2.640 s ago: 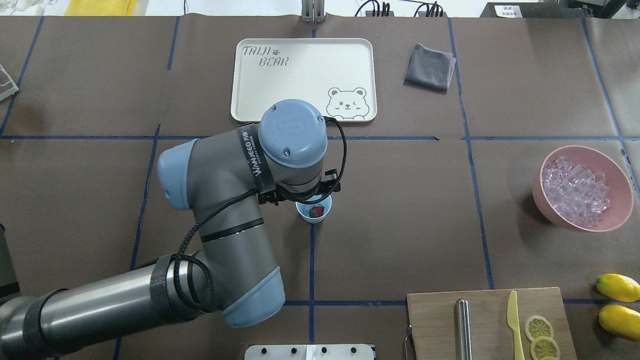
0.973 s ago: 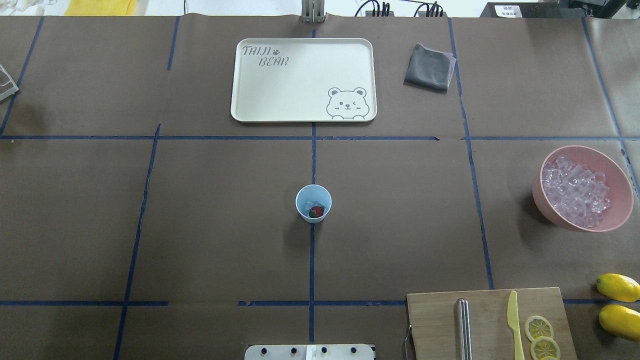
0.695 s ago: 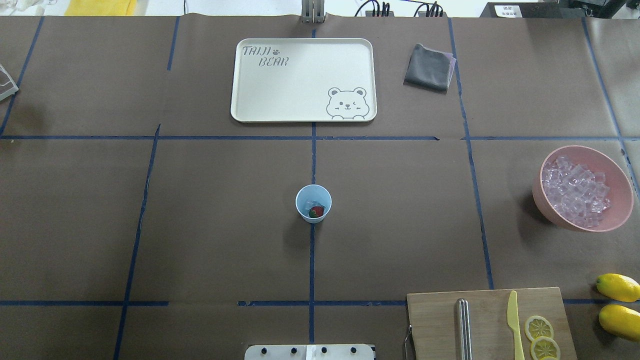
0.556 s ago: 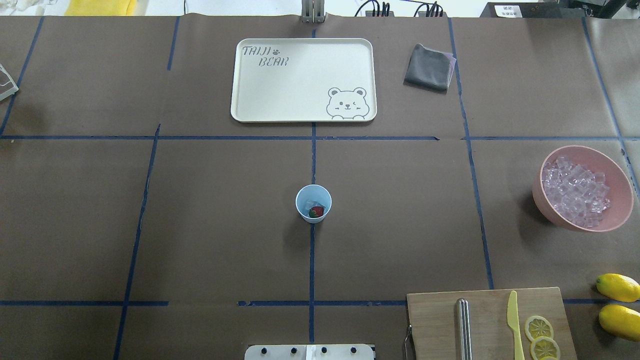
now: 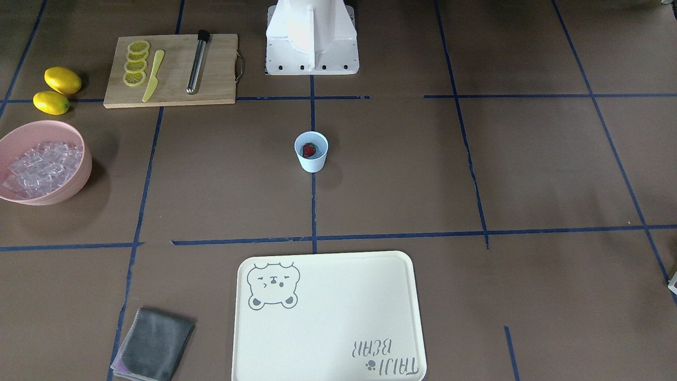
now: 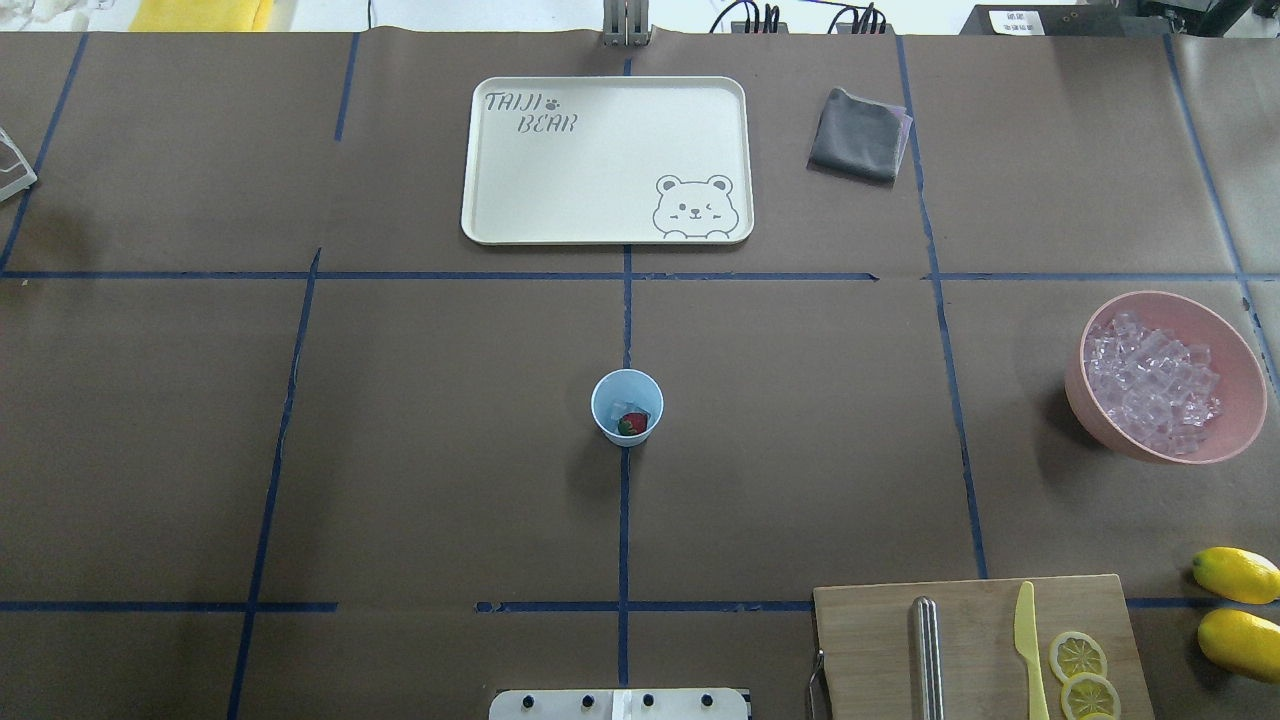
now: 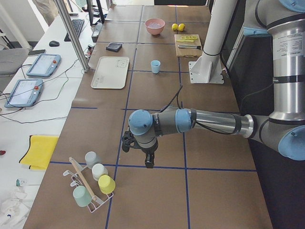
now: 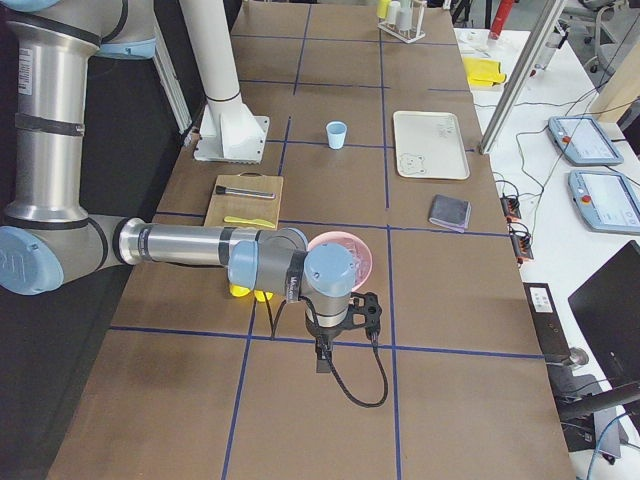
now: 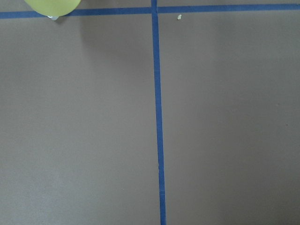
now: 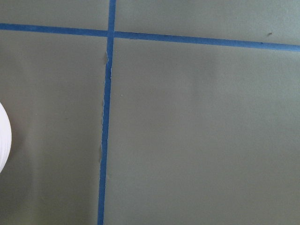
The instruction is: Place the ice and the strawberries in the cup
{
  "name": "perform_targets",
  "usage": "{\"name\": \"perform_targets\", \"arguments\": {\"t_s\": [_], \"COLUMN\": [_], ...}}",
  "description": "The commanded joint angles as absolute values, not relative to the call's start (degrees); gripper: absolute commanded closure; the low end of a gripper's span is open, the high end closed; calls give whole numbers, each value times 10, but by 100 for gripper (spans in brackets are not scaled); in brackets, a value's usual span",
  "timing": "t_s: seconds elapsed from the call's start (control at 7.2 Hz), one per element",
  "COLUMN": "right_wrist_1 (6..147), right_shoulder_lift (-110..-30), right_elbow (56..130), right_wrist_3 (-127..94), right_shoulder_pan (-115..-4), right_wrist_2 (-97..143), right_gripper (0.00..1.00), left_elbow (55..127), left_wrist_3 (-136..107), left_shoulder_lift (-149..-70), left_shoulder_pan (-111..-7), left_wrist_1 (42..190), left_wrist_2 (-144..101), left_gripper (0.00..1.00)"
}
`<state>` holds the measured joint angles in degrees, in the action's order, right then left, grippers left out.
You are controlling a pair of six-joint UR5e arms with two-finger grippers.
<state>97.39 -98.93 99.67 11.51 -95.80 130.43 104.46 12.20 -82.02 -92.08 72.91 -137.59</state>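
The light blue cup stands upright at the table's middle, also in the front view. Inside it lie the red strawberry and a few clear ice cubes. More ice fills the pink bowl at the right. Both arms are pulled back off the middle. My left gripper shows only in the exterior left view, near a cup rack, and my right gripper only in the exterior right view, near the bowl. I cannot tell whether either is open or shut.
A cream bear tray and a grey cloth lie at the far side. A wooden board with a metal rod, a yellow knife and lemon slices is front right, next to two lemons. A rack of cups stands far left.
The left arm, which hung over the cup 2.6 s ago, has withdrawn out of the overhead view. Over the last second nothing has moved.
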Motion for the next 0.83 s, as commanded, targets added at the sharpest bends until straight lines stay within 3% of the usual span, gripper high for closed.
{"name": "perform_targets", "arguments": {"t_s": [0.0, 0.69], "right_wrist_1": [974, 974], "right_shoulder_lift": [-990, -988], "right_elbow": [997, 997], "right_wrist_3": [115, 115], "right_shoulder_pan": [-958, -958], "right_wrist_2": [1304, 1304], "right_gripper": [0, 0], "left_elbow": [1038, 1014], "left_wrist_3": [121, 111], "left_shoulder_lift": [-826, -800], "left_shoulder_pan": [-921, -921], "left_wrist_1": [738, 834], "left_wrist_2": [-1373, -1368], "left_gripper": [0, 0]}}
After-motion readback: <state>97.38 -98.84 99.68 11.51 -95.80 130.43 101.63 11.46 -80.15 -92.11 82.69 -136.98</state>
